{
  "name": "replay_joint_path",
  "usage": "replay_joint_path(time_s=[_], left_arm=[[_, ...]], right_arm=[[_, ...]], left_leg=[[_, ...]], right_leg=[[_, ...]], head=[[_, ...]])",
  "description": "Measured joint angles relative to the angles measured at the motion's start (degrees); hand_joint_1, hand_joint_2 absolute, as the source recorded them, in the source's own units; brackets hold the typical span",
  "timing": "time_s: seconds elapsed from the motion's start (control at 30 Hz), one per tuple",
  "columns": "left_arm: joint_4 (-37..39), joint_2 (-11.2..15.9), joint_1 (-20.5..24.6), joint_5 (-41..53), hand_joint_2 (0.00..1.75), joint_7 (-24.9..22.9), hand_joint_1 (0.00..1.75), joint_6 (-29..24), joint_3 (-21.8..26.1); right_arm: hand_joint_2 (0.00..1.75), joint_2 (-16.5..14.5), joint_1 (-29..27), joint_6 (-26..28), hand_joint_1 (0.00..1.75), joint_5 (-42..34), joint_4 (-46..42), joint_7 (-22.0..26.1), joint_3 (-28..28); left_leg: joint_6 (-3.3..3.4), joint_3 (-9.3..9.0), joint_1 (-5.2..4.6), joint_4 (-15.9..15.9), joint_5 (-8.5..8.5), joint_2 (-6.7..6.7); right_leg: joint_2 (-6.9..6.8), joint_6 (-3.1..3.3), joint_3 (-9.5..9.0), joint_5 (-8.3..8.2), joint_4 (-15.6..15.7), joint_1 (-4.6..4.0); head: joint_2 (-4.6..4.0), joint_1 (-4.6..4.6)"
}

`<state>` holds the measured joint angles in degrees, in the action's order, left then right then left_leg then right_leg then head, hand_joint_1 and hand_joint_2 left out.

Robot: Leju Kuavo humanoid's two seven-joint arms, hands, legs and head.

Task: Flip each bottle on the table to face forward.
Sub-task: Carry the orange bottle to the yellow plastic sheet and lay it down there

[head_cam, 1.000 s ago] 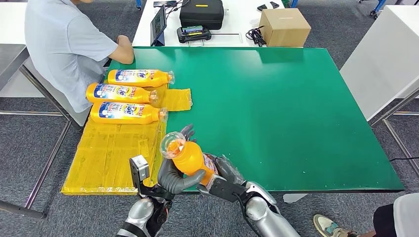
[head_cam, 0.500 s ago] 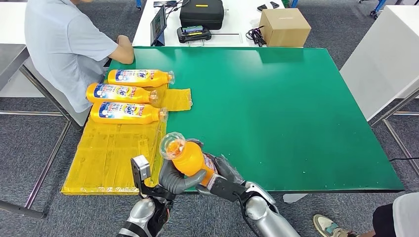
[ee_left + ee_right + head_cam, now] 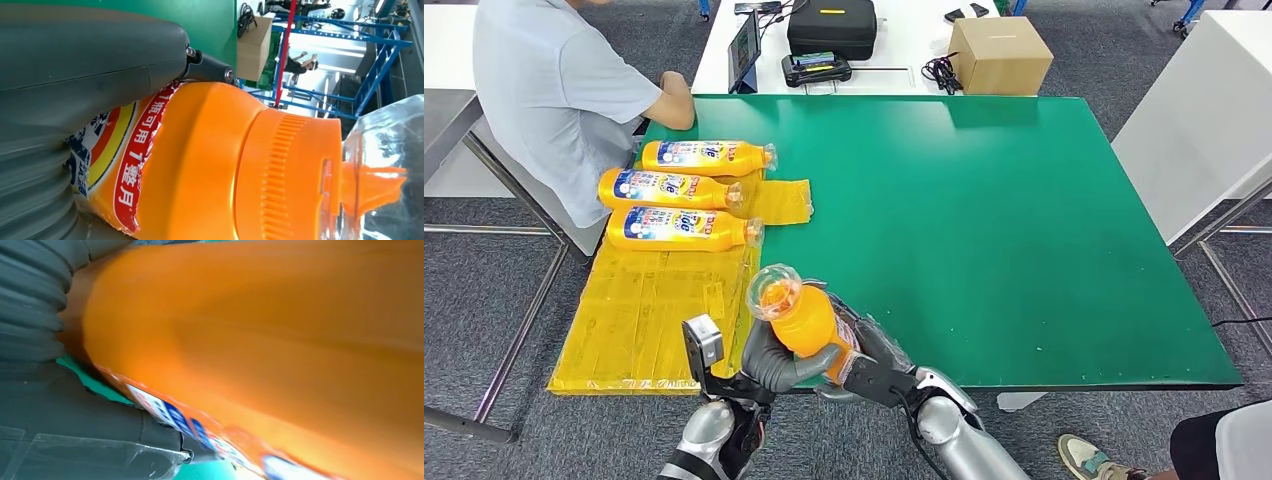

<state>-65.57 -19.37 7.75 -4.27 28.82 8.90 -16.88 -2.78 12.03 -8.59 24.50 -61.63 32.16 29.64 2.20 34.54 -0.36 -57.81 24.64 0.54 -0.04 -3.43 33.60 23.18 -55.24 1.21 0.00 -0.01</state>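
two silver arms with rounded metallic shells rise from below. the left hand [image 3: 776, 362] is dark grey with a thick thumb and ribbed cover; a small screw sits at a knuckle. the right hand [image 3: 876, 362] has darker fingers.

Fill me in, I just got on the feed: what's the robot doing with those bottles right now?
Both hands are on one orange bottle, held above the near edge of the green table, clear cap tilted up toward the camera. The left hand wraps it from below; the right hand holds its lower end. Three more bottles lie side by side on the yellow sheet, labels up. A person sits at the table's far left corner.
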Motion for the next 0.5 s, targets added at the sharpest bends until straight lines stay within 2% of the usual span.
replay_joint_path(time_s=[0.13,0.33,0.5], left_arm=[[-3.8,0.0,-1.2,3.3,1.75,-0.8,1.75,-4.2,1.7],[-12.0,0.0,-2.5,30.1,1.75,-3.5,1.75,-19.9,6.3],[-17.3,0.0,-2.2,43.8,1.75,-5.1,1.75,-24.9,10.3]], right_arm=[[1.75,-0.1,-0.7,1.3,0.0,0.4,0.0,-0.7,-0.1],[1.75,-0.2,-4.2,2.2,0.0,2.5,-2.1,-2.0,-2.2],[1.75,-0.9,-4.8,2.5,0.0,3.4,-3.8,-2.7,-4.7]], left_leg=[[0.0,0.0,0.0,0.0,0.0,0.0],[0.0,0.03,0.01,0.0,0.0,0.0],[0.0,0.01,0.01,0.0,-0.01,0.0]], right_leg=[[0.0,0.0,0.0,0.0,0.0,0.0],[0.0,0.0,0.02,0.0,0.0,-0.01],[0.0,0.0,0.01,0.0,0.0,-0.01]], head=[[0.0,0.01],[0.0,0.03],[0.0,0.03]])
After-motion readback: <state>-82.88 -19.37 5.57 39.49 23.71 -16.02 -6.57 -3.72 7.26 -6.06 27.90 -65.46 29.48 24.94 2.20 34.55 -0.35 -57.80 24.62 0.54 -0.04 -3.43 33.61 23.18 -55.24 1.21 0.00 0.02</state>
